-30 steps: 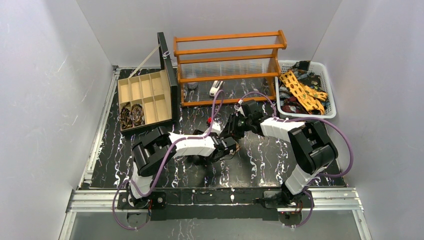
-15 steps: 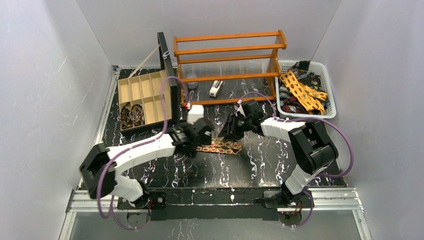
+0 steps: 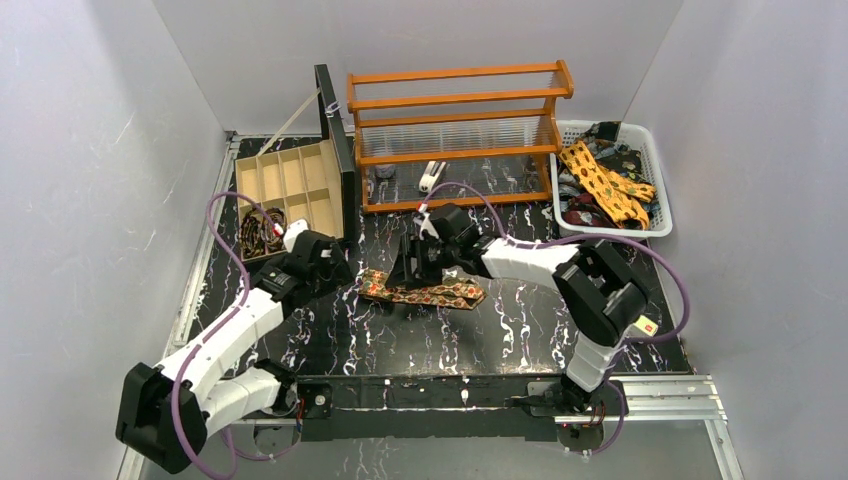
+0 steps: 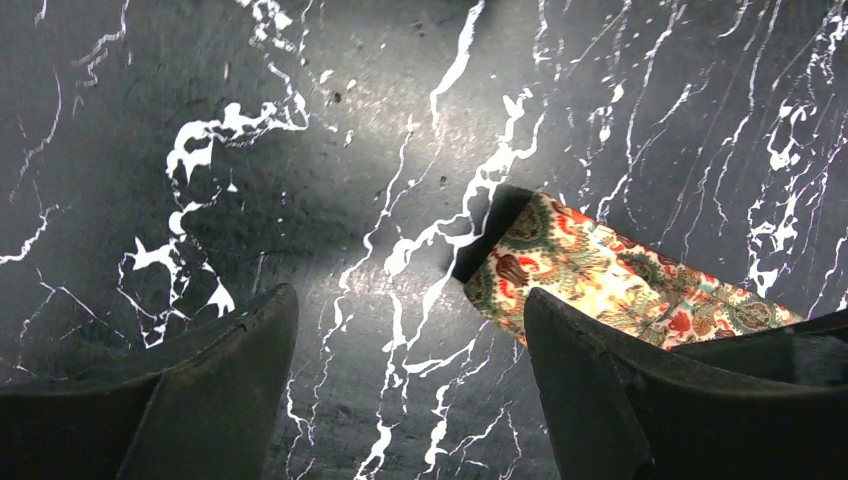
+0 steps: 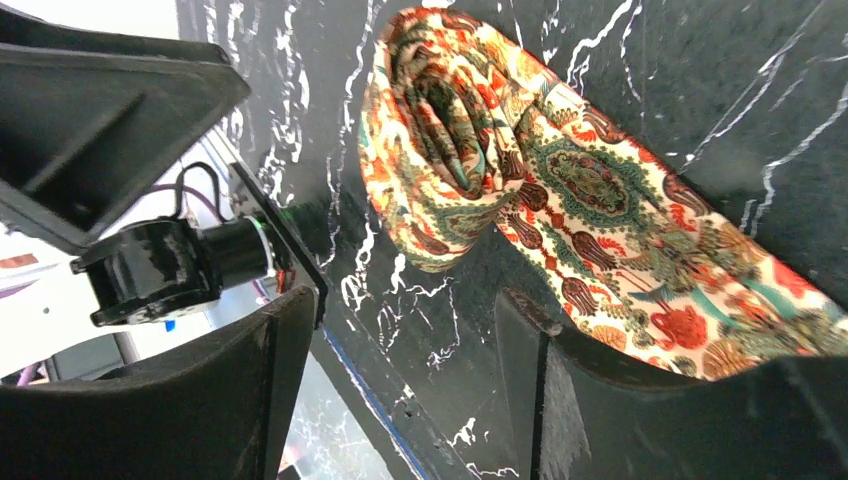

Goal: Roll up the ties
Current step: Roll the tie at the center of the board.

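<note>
Left gripper (image 3: pixel 333 264) farther left, right gripper (image 3: pixel 404 272) likewise, both agape, empty; one loose tie (image 3: pixel 428 293).

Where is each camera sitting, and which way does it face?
Top: above, behind the arms, looking down at the table; both arms show.
Left wrist: on the left gripper, facing the table; its open fingers show.
Right wrist: on the right gripper, facing the tie's folded end; open fingers show.
Shared: all three see the tie.
</note>
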Motion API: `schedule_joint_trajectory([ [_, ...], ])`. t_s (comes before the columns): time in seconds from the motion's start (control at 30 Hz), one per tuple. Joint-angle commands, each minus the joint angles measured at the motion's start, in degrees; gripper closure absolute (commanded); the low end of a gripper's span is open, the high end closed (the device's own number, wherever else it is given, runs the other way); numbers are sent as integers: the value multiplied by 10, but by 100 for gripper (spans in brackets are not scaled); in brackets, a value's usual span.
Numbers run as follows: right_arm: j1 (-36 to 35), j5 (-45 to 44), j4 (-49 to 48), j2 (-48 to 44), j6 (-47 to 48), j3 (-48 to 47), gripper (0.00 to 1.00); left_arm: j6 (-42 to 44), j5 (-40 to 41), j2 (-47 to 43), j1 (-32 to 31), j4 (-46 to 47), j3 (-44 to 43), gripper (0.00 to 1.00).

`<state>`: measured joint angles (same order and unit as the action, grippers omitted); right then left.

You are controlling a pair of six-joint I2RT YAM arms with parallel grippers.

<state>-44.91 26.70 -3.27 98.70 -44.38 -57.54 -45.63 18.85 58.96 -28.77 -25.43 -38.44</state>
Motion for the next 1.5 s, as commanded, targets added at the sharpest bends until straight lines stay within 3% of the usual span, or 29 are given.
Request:
schedule_joint_trajectory([
  [0.0, -16, -16, 7, 43, -10, -39, 25, 5, -83, -25, 56, 2, 27, 19],
  [0.23, -17, -2, 16, 89, 11, -71, 33, 15, -119, -16, 84, 23, 45, 19],
  [0.63, 16, 47, 20, 118, 33, -70, 71, 21, -207, 16, 88, 121, 77, 19],
  [0.8, 42, 102, -6, 130, 58, -52, 74, 30, -250, 35, 90, 178, 91, 19],
  [1.13, 61, 155, 9, 156, 151, -37, 68, 37, -332, 104, 92, 288, 105, 20],
  [1.27, 69, 166, 24, 142, 184, -43, 50, 34, -333, 100, 92, 279, 107, 21],
  [1.47, 71, 151, 101, 95, 249, -100, 32, 21, -268, 41, 92, 204, 104, 21],
])
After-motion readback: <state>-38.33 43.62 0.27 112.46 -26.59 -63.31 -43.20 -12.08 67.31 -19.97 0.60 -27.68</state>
